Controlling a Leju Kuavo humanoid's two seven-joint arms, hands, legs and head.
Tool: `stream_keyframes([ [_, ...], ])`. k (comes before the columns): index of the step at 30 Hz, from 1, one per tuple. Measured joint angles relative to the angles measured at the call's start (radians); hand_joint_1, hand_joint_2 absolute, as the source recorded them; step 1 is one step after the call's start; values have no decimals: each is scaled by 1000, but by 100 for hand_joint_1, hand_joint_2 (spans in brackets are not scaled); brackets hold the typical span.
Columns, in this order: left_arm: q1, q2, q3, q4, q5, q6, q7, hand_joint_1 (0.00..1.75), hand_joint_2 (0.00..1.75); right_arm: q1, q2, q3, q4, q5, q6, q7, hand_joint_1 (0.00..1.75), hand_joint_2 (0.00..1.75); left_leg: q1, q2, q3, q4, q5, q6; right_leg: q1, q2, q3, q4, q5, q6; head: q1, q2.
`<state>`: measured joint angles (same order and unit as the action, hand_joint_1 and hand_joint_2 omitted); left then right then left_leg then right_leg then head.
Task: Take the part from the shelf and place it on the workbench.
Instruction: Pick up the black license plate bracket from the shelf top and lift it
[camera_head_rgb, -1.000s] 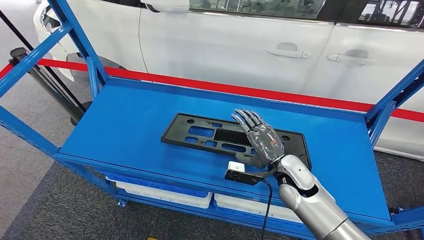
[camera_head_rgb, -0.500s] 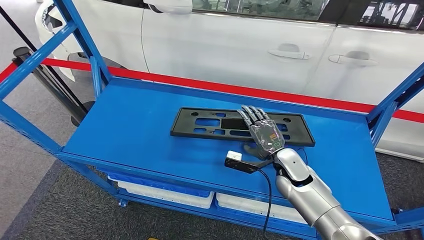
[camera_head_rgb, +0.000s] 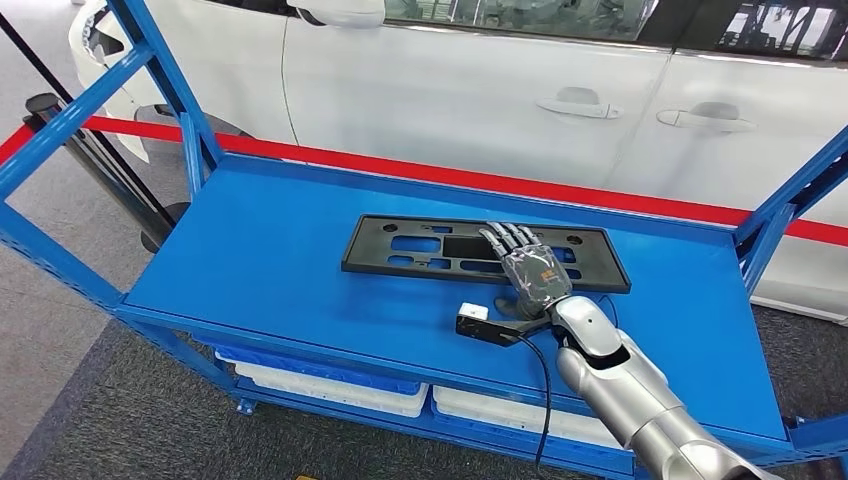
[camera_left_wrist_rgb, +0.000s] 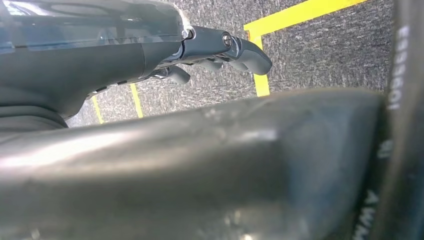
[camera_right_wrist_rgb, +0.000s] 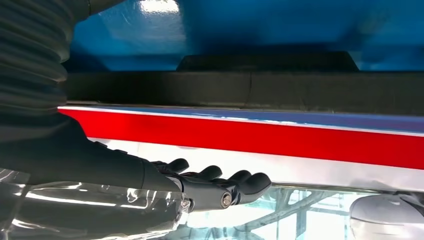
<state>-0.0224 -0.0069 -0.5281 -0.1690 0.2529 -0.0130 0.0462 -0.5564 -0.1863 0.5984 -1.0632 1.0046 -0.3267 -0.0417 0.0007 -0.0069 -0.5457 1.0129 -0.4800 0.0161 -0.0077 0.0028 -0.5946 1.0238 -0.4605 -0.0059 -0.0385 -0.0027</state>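
While the black part (camera_head_rgb: 480, 252) lies flat on the blue shelf (camera_head_rgb: 270, 260), right hand (camera_head_rgb: 532, 275) sits over its right half, fingers (camera_head_rgb: 510, 239) stretched out straight and close together, palm down on or just above the plate; contact unclear, nothing grasped. Thumb tucked at the near edge of the part. Right wrist view: fingers (camera_right_wrist_rgb: 220, 182) extended, holding nothing. Left hand (camera_left_wrist_rgb: 200, 47) hangs over grey carpet with yellow tape (camera_left_wrist_rgb: 295, 15), fingers loosely apart, holding nothing. White car (camera_head_rgb: 480, 90) and red barrier tape (camera_head_rgb: 420, 172) behind the shelf.
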Motion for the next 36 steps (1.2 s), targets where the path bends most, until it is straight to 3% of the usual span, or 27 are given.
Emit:
stream_keyframes([
  [11,0,0,0,0,3,0,-3,0,0,-5,-1,13,2,19,-18,10,0,175,0,0,0,0,0,0,0,0,0,0,0,0,0,0],
  [22,0,0,0,0,10,0,-7,0,0,17,0,47,-62,8,-39,-34,2,175,0,0,0,0,0,0,0,0,0,0,0,0,0,0],
  [23,0,0,0,0,10,0,-8,0,0,21,0,56,-76,6,-38,-37,7,175,0,0,0,0,0,0,0,0,0,0,0,0,0,0],
  [26,0,0,0,0,11,0,-10,0,0,30,2,83,-120,2,-33,-41,49,175,0,0,0,0,0,0,0,0,0,0,0,0,0,0],
  [28,0,0,0,0,12,0,-11,0,0,36,2,100,-145,1,-32,-44,37,175,0,0,0,0,-1,0,0,0,0,0,0,0,0,0],
  [30,1,0,0,0,13,-1,-13,0,0,39,4,115,-161,1,-29,-45,10,175,0,0,0,0,-1,-1,0,0,0,0,0,0,0,0],
  [36,1,0,0,0,13,-3,-14,0,0,40,18,145,-173,10,-16,-43,0,175,0,0,0,0,-1,-1,0,0,0,0,0,0,0,0],
])
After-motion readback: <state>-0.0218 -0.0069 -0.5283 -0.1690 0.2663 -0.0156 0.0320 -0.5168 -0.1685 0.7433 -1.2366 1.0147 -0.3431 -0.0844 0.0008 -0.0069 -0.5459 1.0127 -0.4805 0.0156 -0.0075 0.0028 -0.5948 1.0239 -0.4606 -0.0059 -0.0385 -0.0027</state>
